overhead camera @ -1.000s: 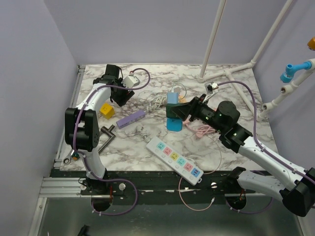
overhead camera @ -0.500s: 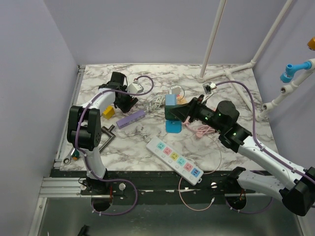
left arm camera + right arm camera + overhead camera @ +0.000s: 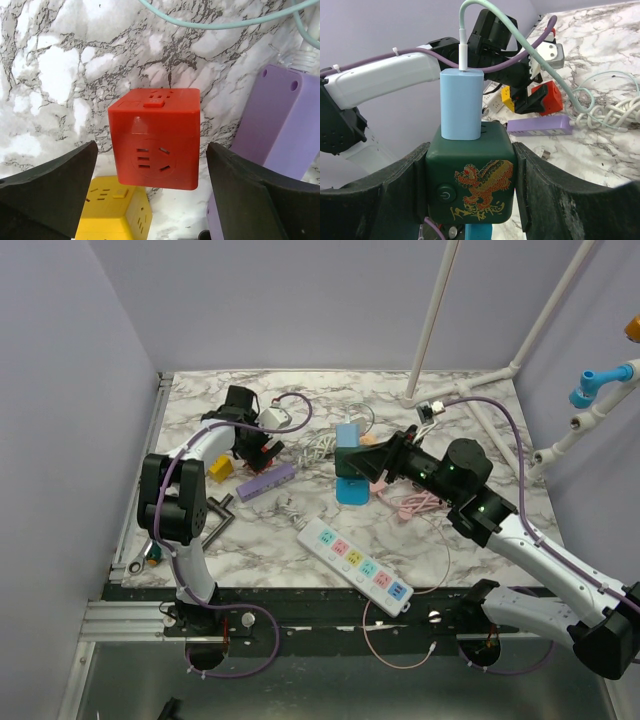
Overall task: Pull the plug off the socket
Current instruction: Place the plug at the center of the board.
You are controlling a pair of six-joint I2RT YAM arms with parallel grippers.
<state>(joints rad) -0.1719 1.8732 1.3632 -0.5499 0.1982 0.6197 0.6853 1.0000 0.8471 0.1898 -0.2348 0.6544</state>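
Observation:
My right gripper (image 3: 470, 186) is shut on a dark green cube socket (image 3: 470, 172) with a dragon print, held above the table. A light blue plug (image 3: 462, 104) sits in the cube's top face, and its pale green cable (image 3: 485, 12) runs off upward. In the top view the cube (image 3: 352, 460) and the plug (image 3: 348, 433) are at mid-table. My left gripper (image 3: 152, 187) is open and empty over a red cube socket (image 3: 156, 137), well to the left of the plug, also seen in the top view (image 3: 262, 448).
A yellow cube socket (image 3: 112, 212) and a purple power strip (image 3: 280, 120) flank the red cube. A white power strip (image 3: 355, 565) lies near the front. A pink cable (image 3: 415, 505), a white cable bundle (image 3: 320, 447) and a metal tool (image 3: 215, 520) lie about.
My left gripper moved down a little over the red cube. My right gripper held the green cube with its plug almost still.

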